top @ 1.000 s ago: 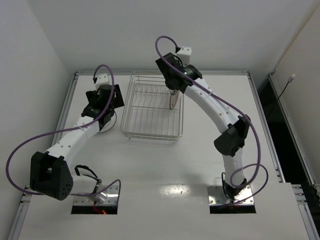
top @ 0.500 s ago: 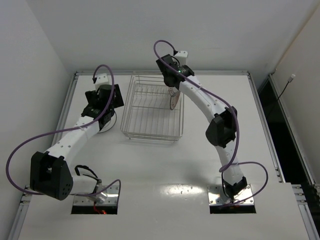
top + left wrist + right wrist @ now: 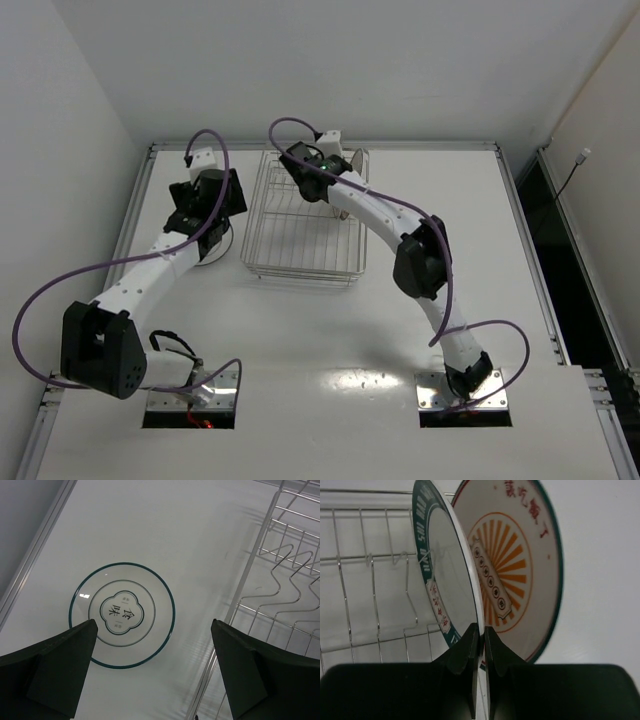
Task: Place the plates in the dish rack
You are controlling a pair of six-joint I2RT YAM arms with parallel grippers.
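In the right wrist view my right gripper (image 3: 482,630) is shut on the edge of the plate with the dark teal lettered rim (image 3: 445,575), held upright over the dish rack (image 3: 370,580). The plate with the orange patterned centre (image 3: 515,565) stands just behind it to the right. From above, the right gripper (image 3: 336,176) is over the rack's (image 3: 300,262) far right part. My left gripper (image 3: 154,625) is open and hovers above a pale plate with a thin teal line and lettered centre (image 3: 122,615), which lies flat on the table left of the rack (image 3: 280,580).
The white table has raised rails along its left and back edges (image 3: 140,190). A wall stands close behind the rack. The right arm's elbow (image 3: 420,262) arches over the table to the right of the rack.
My right arm has swung left over the rack. My left arm has not moved.
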